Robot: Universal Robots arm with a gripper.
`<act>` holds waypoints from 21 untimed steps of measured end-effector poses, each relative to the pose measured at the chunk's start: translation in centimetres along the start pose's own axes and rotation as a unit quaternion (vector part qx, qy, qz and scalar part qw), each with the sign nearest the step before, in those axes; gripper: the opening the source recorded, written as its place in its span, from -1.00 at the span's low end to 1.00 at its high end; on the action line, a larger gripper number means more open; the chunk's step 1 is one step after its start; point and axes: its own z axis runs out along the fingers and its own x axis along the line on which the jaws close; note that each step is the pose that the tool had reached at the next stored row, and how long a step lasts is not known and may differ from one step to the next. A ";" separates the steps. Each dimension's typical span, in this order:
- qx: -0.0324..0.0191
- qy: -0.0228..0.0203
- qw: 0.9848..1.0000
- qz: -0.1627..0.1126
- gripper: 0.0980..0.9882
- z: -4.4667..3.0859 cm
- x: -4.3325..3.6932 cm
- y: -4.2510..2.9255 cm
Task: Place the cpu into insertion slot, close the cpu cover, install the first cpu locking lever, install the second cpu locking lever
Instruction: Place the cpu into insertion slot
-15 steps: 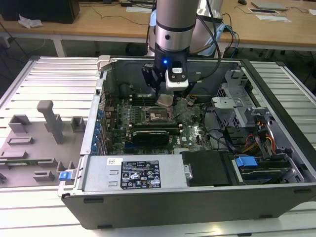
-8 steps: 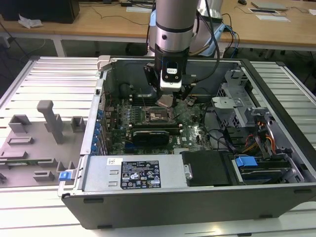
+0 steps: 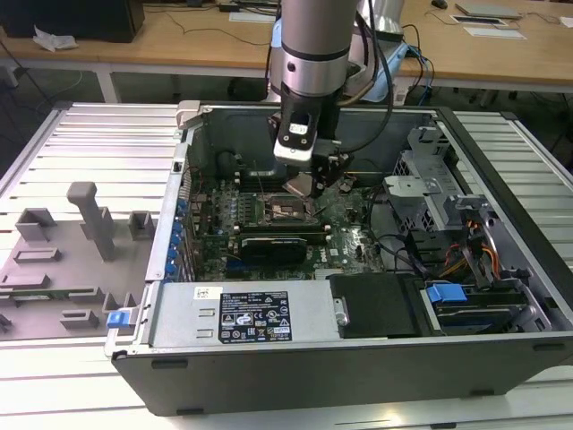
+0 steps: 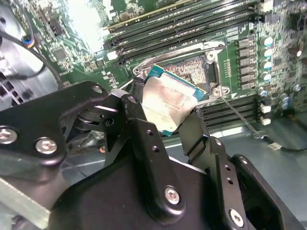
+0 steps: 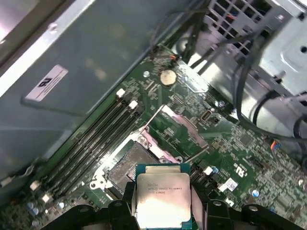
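Cpu [image 5: 163,194], side edges behind end effector [image 5: 164,207]

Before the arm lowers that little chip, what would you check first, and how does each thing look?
1. Grip: the gripper is shut on the cpu, holding it by two edges: ok.
2. The cpu cover is swung open: ok.
3. The insertion slot is bare, with nothing lying in it: ok.
4. The cpu hangs clear of the slot, not touching it: ok.
5. Cpu level with the slot: cannot tell.
6. Corner marks matched: cannot tell.
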 end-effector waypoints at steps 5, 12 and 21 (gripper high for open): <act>-0.001 -0.004 0.999 0.050 0.00 0.10 0.00 -0.01; -0.002 -0.011 0.992 0.128 0.00 0.27 -0.01 -0.02; -0.004 -0.022 0.969 0.247 0.00 0.54 -0.01 -0.05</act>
